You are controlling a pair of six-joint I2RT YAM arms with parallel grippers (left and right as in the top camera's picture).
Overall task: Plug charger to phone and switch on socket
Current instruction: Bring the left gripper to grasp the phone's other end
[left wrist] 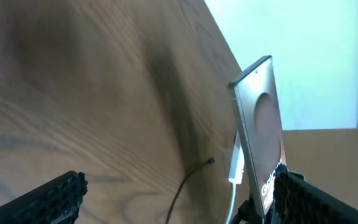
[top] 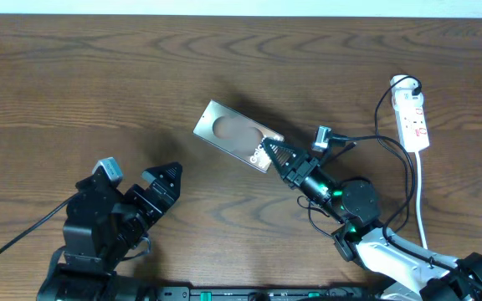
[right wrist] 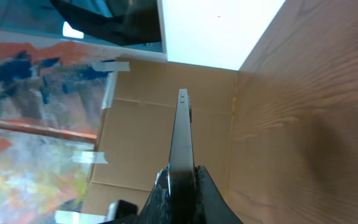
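Note:
The phone [top: 234, 134] is a grey slab with a pale oval and white lettering, over the table's centre. My right gripper [top: 268, 156] is shut on its lettered end; the right wrist view shows the phone [right wrist: 182, 137] edge-on between the fingers [right wrist: 213, 198]. The white socket [top: 413, 117] lies at the far right with a black plug at its top end. The charger's thin black cable [top: 368, 140] runs from there toward my right wrist. Its small tip [left wrist: 211, 161] rests on the wood to the right of the phone [left wrist: 261, 115]. My left gripper [top: 162, 182] stands open, well left of the phone.
The socket's white lead [top: 423, 196] runs down the right side toward the front edge. A second black cable loop [top: 409, 180] hangs beside it. Bare wood [top: 99, 92] stretches across the left and back of the table.

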